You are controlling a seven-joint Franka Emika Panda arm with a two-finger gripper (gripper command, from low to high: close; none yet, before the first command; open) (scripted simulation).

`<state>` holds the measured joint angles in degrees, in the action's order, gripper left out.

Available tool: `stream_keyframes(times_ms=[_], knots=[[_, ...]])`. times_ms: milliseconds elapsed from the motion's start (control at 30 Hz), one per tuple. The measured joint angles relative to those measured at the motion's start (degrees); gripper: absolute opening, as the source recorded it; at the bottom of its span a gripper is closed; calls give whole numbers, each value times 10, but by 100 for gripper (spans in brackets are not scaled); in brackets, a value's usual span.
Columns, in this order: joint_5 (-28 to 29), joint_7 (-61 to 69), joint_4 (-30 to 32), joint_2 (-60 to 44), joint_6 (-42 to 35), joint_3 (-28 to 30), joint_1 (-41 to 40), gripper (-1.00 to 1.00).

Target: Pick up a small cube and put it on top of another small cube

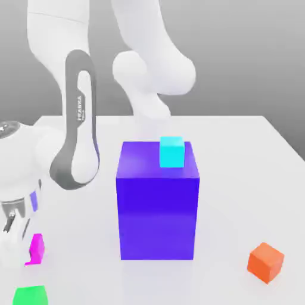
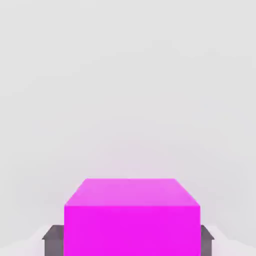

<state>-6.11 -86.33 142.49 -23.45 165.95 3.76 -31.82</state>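
The worktop [image 1: 238,155] is plain white and smooth, set against a flat grey backdrop; its far edge runs level behind the arm, and its corner falls away toward the exterior view's right. A big blue-violet block [image 1: 158,208] stands upright near the middle, with a small cyan cube [image 1: 171,152] resting on its top face toward the exterior view's right; an orange cube [image 1: 265,261] sits well apart toward the exterior view's right, slightly turned; a green cube [image 1: 31,295] lies at the lower edge on the exterior view's left. The white arm bends down in front of the block's left side, and its end effector [image 1: 21,241] is low over the worktop at the exterior view's left; the small cube [image 1: 36,248], bright magenta-pink, sits between its fingers, just above the green cube in that view; in the hand view the small cube [image 2: 132,217] has a dark finger pad [image 2: 54,239] against each side, so the end effector is closed around it.
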Motion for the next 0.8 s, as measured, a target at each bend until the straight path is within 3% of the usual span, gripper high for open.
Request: stream_keyframes(times_ms=[233, 567, 700, 733, 800], knots=[[24, -18, 18, 89, -72, 16, 11, -100], [63, 49, -156, 60, -215, -43, 63, -100], [67, 57, -179, -7, -171, -46, 72, -100], [67, 57, -181, -21, -160, -46, 73, 100], [67, 57, -181, -21, -159, -46, 73, 100]])
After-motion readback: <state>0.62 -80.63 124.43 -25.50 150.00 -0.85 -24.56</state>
